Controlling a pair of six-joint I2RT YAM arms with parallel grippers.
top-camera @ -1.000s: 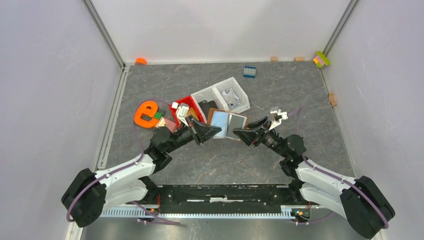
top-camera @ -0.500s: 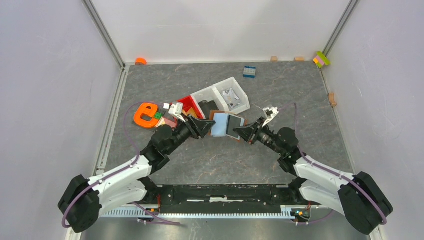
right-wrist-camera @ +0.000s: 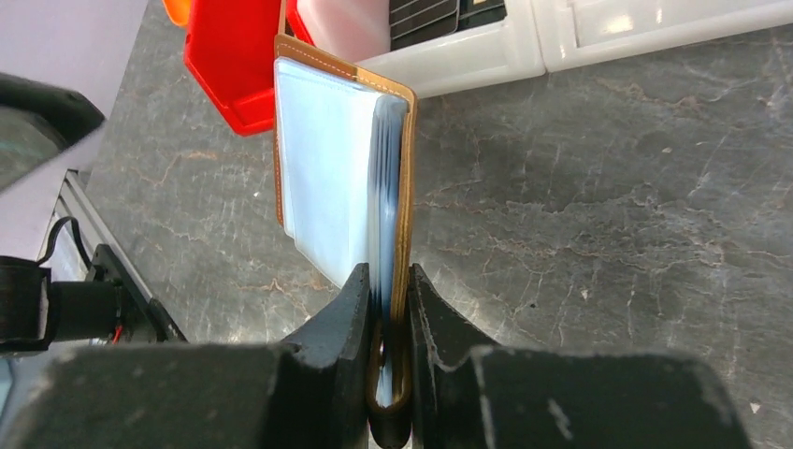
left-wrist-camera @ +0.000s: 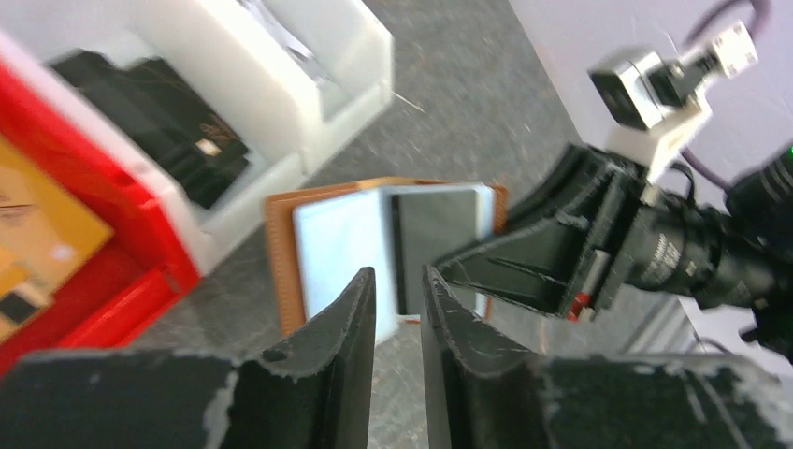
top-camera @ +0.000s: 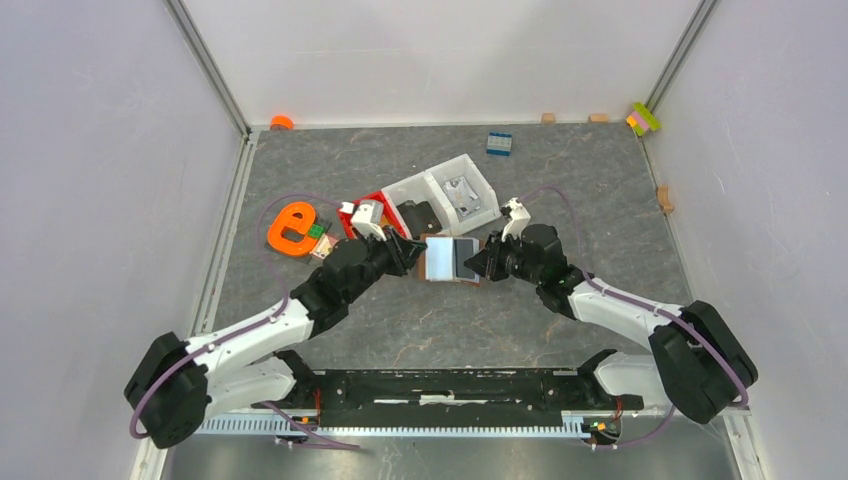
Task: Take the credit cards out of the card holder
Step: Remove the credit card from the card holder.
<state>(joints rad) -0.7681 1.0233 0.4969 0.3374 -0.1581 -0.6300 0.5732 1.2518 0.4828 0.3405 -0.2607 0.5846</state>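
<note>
From above, we see the open brown leather card holder [top-camera: 452, 259] between the left gripper [top-camera: 413, 256] and the right gripper [top-camera: 482, 264], near a white plastic bin [top-camera: 410, 186]. Only the right wrist view shows the right gripper clamped on its cover and sleeves. The left wrist view shows the left gripper slightly open and still clear of the pale sleeves.

Card holder [top-camera: 452, 259] just before bins [top-camera: 430, 177], between both jaws.

L hand [left-wrist-camera: 397, 277] ajar, R hand [right-wrist-camera: 386, 277] tight.
</note>
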